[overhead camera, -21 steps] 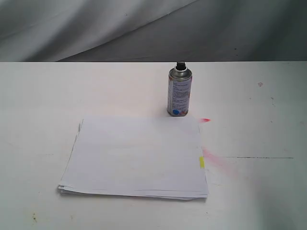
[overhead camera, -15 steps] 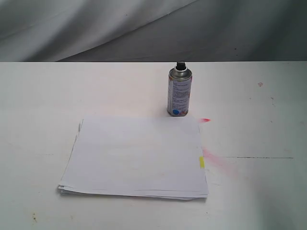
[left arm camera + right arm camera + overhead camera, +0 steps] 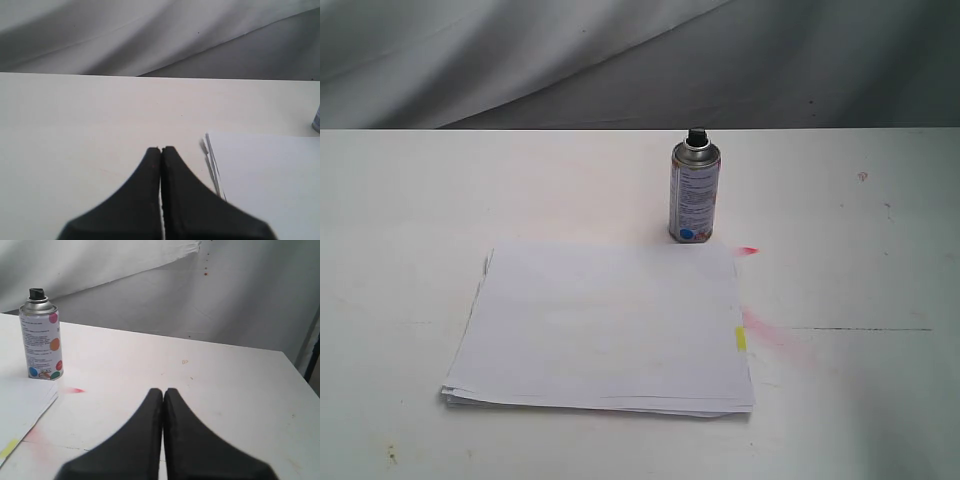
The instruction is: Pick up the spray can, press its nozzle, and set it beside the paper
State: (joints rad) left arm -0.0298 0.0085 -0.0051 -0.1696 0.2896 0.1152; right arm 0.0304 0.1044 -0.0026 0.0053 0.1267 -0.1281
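The silver spray can [image 3: 695,192] stands upright on the white table, its black nozzle [image 3: 697,134] on top, a blue dot near its base. It sits just behind the far right corner of the paper [image 3: 605,325], a white stack with a yellow tab [image 3: 740,339] on its right edge. Neither gripper shows in the exterior view. My right gripper [image 3: 163,391] is shut on nothing, well apart from the spray can [image 3: 41,337] and the nozzle [image 3: 36,293]. My left gripper [image 3: 161,149] is shut and empty, well away from the paper [image 3: 270,175].
A red paint streak [image 3: 748,250] and a pink smear [image 3: 765,330] mark the table right of the paper. A grey cloth backdrop [image 3: 620,60] hangs behind the table's far edge. The table's right edge [image 3: 300,375] shows in the right wrist view.
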